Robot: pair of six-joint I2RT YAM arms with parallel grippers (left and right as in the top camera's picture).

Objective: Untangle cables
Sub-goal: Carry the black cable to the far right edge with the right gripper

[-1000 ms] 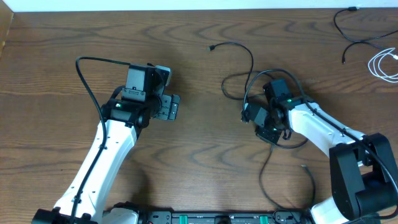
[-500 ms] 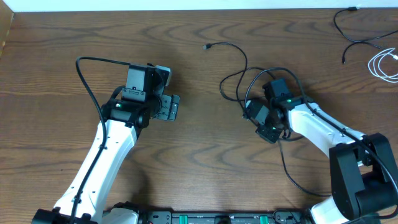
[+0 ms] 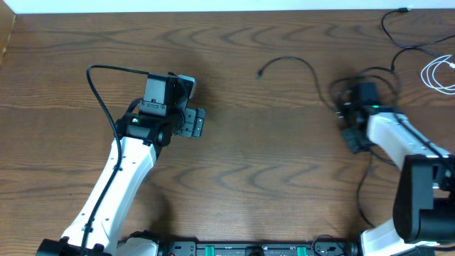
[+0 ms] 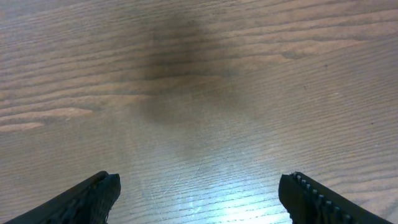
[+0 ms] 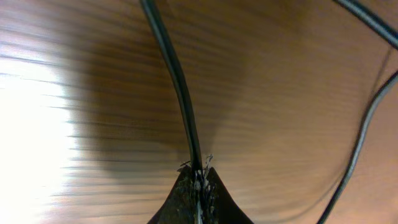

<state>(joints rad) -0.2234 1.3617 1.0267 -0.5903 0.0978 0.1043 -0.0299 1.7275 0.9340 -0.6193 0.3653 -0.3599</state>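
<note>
A thin black cable (image 3: 302, 62) arcs across the table from its small plug end (image 3: 261, 73) to my right gripper (image 3: 344, 114), which is shut on it at the right side. In the right wrist view the cable (image 5: 177, 87) runs straight up out of the closed fingertips of the right gripper (image 5: 199, 175). More black cable (image 5: 365, 127) crosses at the right of that view. Loops of cable (image 3: 346, 89) bunch around the right wrist. My left gripper (image 3: 199, 122) stands open over bare wood left of centre, with nothing between its fingers (image 4: 93, 198).
A second black cable (image 3: 395, 34) and a coiled white cable (image 3: 435, 72) lie at the far right corner. Another black strand (image 3: 364, 186) trails toward the front edge under the right arm. The left arm's own thick black cable (image 3: 99, 85) loops behind it.
My right gripper has shut on the black cable and moved right, dragging the cable and its plug end along. The left arm has not moved.
</note>
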